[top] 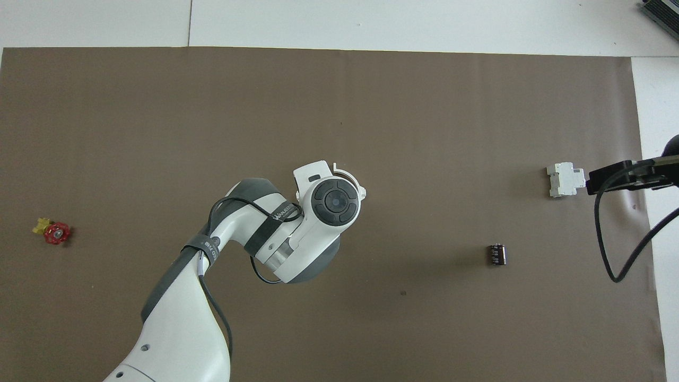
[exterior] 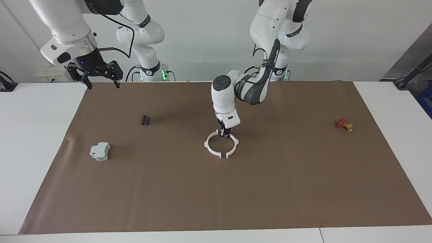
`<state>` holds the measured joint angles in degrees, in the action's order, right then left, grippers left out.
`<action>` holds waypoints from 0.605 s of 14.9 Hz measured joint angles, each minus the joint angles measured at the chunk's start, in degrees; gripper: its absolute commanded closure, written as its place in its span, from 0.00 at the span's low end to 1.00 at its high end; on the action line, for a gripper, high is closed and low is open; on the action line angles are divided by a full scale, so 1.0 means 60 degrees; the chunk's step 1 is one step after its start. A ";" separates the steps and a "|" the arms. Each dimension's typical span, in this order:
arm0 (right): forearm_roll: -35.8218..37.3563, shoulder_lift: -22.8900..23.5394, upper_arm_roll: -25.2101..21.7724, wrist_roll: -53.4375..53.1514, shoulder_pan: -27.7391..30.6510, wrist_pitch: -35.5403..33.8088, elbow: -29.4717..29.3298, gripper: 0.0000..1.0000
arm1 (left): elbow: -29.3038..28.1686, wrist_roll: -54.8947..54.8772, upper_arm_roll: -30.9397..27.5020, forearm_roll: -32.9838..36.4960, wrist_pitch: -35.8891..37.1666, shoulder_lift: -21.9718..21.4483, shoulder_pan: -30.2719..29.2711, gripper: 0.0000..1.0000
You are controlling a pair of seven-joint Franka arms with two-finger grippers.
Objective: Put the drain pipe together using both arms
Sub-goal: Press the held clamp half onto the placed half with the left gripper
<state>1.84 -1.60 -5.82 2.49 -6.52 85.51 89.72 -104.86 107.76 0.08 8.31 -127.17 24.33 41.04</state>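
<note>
A: Where are the two thin white plastic half-circle arcs of the drain pipe point(exterior: 221, 144)?

B: Flat on the brown paper mat point(exterior: 216, 189), about mid-table. Their hollow sides face each other, one arc toward each arm's end. The end tabs nearer the robots sit close together under the gripper; the tabs farther from the robots are just apart, a narrow gap between them.

A: Any long axis?

B: Together they make a near-round ring, so none stands out.

A: And the left gripper point(exterior: 224, 133)?

B: Down at the ring's robot-side edge, fingers pressed together on the arc toward the left arm's end. From overhead its wrist covers most of the ring.

A: The right gripper point(exterior: 100, 77)?

B: Waiting, raised over the mat's side at the right arm's end, fingers spread, holding nothing.

A: Anything in the way?

B: A small black cylinder point(exterior: 144, 120) and a grey-white boxy block point(exterior: 100, 151) lie well apart toward the right arm's end, a small red and yellow valve point(exterior: 344, 124) toward the left arm's.
</note>
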 measured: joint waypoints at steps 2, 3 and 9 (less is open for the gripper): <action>0.0000 0.0000 0.0000 0.0000 0.0000 0.0000 0.0000 0.00 | 0.0008 0.0024 0.0000 0.0000 -0.0004 0.0007 0.0000 1.00; 0.0000 0.0000 0.0000 0.0000 0.0000 0.0000 0.0000 0.00 | 0.0013 0.0026 0.0000 0.0000 -0.0017 0.0010 0.0000 1.00; 0.0000 0.0000 0.0000 0.0000 0.0000 0.0000 0.0000 0.00 | 0.0025 0.0025 0.0003 0.0000 -0.0257 0.0049 0.0001 1.00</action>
<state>1.84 -1.60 -5.82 2.49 -6.52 85.51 89.72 -104.71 107.91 0.10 8.31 -128.71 24.62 41.04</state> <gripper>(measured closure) 0.000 0.930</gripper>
